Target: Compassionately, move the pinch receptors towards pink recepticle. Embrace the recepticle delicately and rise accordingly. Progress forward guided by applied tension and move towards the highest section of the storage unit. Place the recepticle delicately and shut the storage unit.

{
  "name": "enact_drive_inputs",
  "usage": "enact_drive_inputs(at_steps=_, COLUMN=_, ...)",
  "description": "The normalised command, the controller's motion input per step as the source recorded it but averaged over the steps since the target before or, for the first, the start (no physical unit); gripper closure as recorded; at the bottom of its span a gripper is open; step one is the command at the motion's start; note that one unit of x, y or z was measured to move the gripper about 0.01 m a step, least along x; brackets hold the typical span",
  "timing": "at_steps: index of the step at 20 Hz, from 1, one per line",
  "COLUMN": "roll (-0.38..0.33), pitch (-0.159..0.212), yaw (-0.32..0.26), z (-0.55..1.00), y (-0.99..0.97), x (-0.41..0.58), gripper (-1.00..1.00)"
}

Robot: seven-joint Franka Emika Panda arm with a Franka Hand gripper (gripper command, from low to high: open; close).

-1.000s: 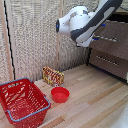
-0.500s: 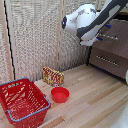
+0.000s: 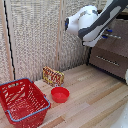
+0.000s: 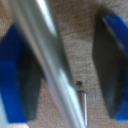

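Note:
In the wrist view, my gripper is open, its two blue fingers standing on either side of a silver bar handle. The bar runs closer to one finger, and a gap shows at the other. The wood front of the storage unit fills the space behind the bar. In the exterior view, the white-and-grey arm reaches the upper part of the dark brown storage unit on the exterior view's right. Only a bit of blue shows of the gripper there. The pink recepticle is out of view.
A red bowl sits on the wooden floor, with a red plastic basket on the exterior view's left. A small patterned box leans against the woven wall behind them.
The arm has shifted slightly toward the exterior view's right, closer to the storage unit. The bowl, basket and box have not moved.

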Motion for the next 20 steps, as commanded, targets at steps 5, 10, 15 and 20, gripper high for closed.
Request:
enact_drive_inputs(at_steps=5, roll=-0.091, pitch=0.013, yaw=-0.040, z=0.15, y=-0.28, x=-0.019, gripper=1.00)
enact_drive_inputs(at_steps=10, roll=-0.043, pitch=0.005, yaw=0.000, z=0.29, y=-0.55, x=-0.076, gripper=1.00)
enact_drive_inputs(at_steps=15, roll=-0.030, pitch=0.005, yaw=0.000, z=0.33, y=-0.70, x=-0.175, gripper=1.00)
enact_drive_inputs(at_steps=20, roll=-0.042, pitch=0.021, yaw=0.035, z=0.32, y=-0.64, x=-0.220, gripper=1.00)
